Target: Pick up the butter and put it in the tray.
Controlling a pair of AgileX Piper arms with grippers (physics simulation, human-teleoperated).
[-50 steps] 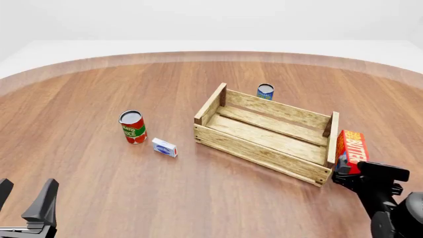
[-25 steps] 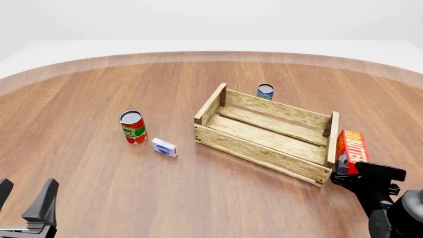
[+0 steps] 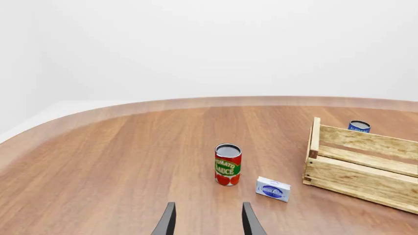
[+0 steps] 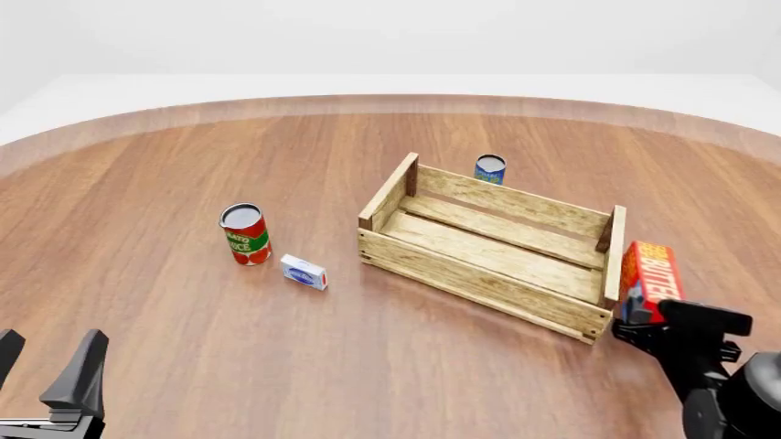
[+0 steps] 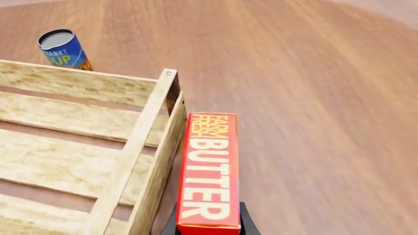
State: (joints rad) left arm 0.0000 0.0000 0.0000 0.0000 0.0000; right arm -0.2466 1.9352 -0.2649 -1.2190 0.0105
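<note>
left hand cropped, blue can partly behind tray

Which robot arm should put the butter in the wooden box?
The right. Its end effector already grips the butter right beside the tray; the left end effector sits open, far away.

two cans, two cartons, one crate, two pincers

A tomato sauce can stands upright on the wooden bench, a small white-blue box just beside it; a blue soup can stands farther back.
</note>
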